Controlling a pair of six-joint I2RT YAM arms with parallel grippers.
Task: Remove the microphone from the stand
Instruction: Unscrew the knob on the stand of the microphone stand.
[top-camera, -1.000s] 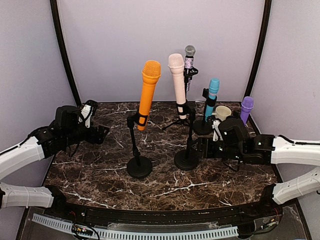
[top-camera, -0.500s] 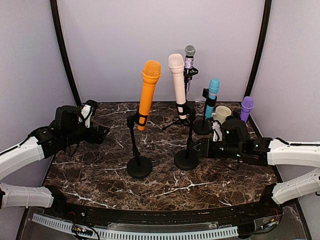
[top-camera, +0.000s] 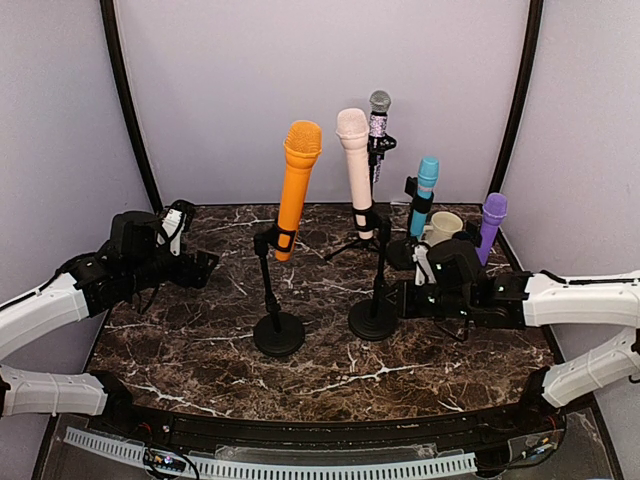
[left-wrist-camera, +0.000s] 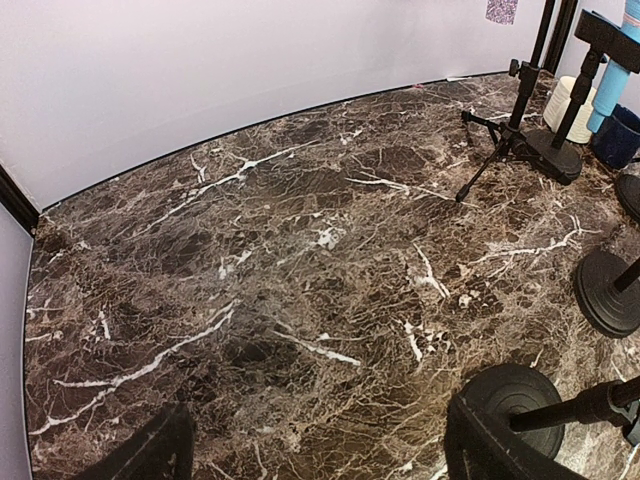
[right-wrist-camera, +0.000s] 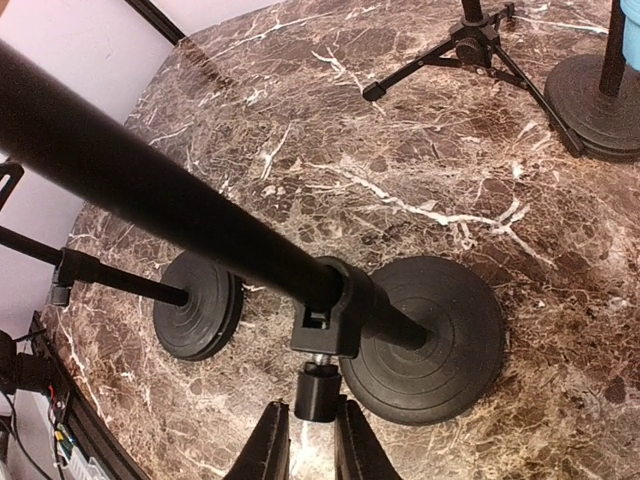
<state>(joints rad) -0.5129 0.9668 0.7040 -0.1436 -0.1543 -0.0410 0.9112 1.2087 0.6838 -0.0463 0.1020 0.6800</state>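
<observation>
A: Where's the microphone?
B: The pink microphone (top-camera: 353, 165) stands nearly upright in the clip atop the black stand (top-camera: 372, 318). It's well above the right gripper (right-wrist-camera: 312, 415), the nearer one.
A: And its fingers?
B: Drawn close, pinching the small round knob (right-wrist-camera: 318, 392) low on the smooth pole. The left gripper (left-wrist-camera: 315, 450) hangs spread wide over the veined marble table (top-camera: 400, 370), well apart.
A: The pull?
B: Probably upward, along the handle.
</observation>
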